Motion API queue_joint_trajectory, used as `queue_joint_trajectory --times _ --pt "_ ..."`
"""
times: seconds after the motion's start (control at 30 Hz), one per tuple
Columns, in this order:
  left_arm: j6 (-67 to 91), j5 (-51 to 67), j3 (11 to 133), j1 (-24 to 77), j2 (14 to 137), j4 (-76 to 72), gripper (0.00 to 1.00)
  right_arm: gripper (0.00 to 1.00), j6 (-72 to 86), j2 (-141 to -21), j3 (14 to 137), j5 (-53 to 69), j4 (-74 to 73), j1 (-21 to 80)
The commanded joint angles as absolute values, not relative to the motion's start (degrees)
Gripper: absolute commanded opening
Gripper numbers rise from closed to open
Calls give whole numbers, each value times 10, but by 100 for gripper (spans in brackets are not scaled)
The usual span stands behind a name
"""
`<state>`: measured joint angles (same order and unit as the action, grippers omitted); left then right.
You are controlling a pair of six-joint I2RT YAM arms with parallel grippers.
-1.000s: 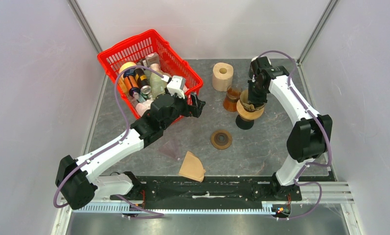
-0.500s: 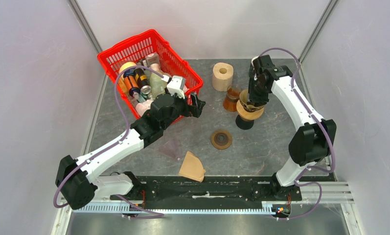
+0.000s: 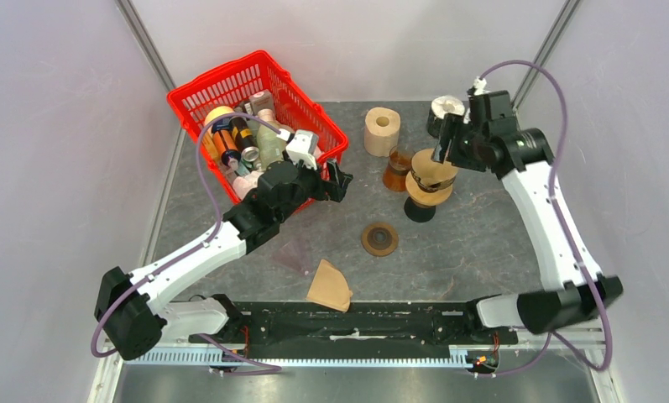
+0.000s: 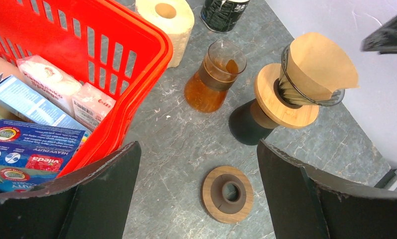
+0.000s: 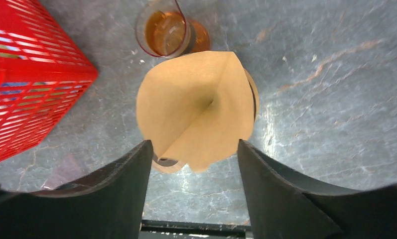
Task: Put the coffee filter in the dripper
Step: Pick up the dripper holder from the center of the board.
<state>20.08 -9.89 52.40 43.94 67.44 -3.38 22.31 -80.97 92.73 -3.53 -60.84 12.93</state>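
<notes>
A brown paper coffee filter (image 5: 198, 107) sits opened in the glass dripper (image 4: 306, 79), which rests on a wooden collar over a black base (image 3: 420, 208). The filter also shows in the top view (image 3: 435, 170) and in the left wrist view (image 4: 321, 62). My right gripper (image 3: 450, 144) is open and empty, raised above and just right of the dripper; in the right wrist view (image 5: 194, 199) its fingers frame the filter from above. My left gripper (image 3: 337, 180) is open and empty beside the red basket, left of the dripper.
A red basket (image 3: 230, 80) full of packages stands at the back left. A glass carafe of amber liquid (image 3: 397, 170), a paper roll (image 3: 382, 130) and a dark can (image 3: 442, 112) stand behind the dripper. A wooden ring (image 3: 380, 238) and spare filters (image 3: 329, 286) lie on the table.
My right gripper has lifted off the filter and drawn back up and to the right, leaving the filter in the dripper. The left arm has not moved.
</notes>
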Motion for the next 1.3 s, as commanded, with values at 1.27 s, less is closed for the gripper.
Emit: queue_joint_trajectory --times 1.27 --pt "292 -22 543 439 728 -25 95 97 362 -357 404 -81 -419 148"
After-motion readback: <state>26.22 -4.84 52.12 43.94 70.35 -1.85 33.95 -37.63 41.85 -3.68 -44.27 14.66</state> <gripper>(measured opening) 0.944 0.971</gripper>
